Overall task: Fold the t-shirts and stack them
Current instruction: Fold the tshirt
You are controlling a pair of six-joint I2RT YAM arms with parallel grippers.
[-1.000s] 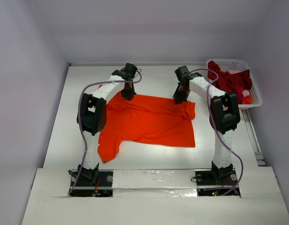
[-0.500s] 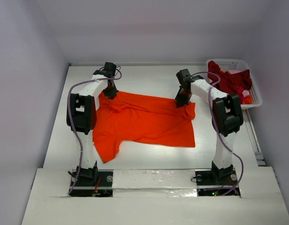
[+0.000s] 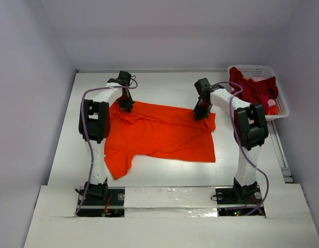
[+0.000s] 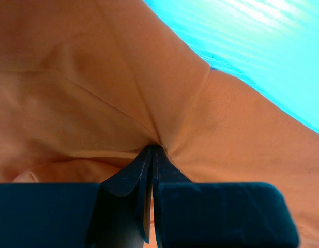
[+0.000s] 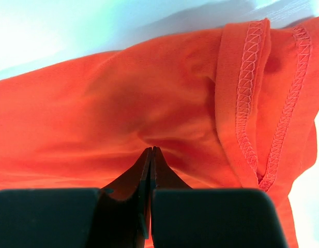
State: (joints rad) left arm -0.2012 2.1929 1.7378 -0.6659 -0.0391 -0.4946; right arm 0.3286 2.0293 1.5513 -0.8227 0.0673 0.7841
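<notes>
The bright orange t-shirt (image 3: pixel 164 134) lies spread on the white table, one sleeve hanging toward the near left. My left gripper (image 3: pixel 126 106) is at its far left corner, jaws shut and pinching the orange cloth (image 4: pixel 123 103). My right gripper (image 3: pixel 199 114) is at its far right corner, jaws shut and pinching the orange cloth (image 5: pixel 123 103) beside a stitched hem (image 5: pixel 247 113). The dark red t-shirt (image 3: pixel 252 88) lies bunched in the basket at the far right.
The white lattice basket (image 3: pixel 280 103) stands at the table's far right edge, with a small pink and orange item in it besides the red shirt. Grey walls close in the back and sides. Bare table (image 3: pixel 164 85) shows behind the shirt.
My left gripper swung left along the shirt's far edge, then came back a little right, pulling the far left corner with it. My right gripper barely moved.
</notes>
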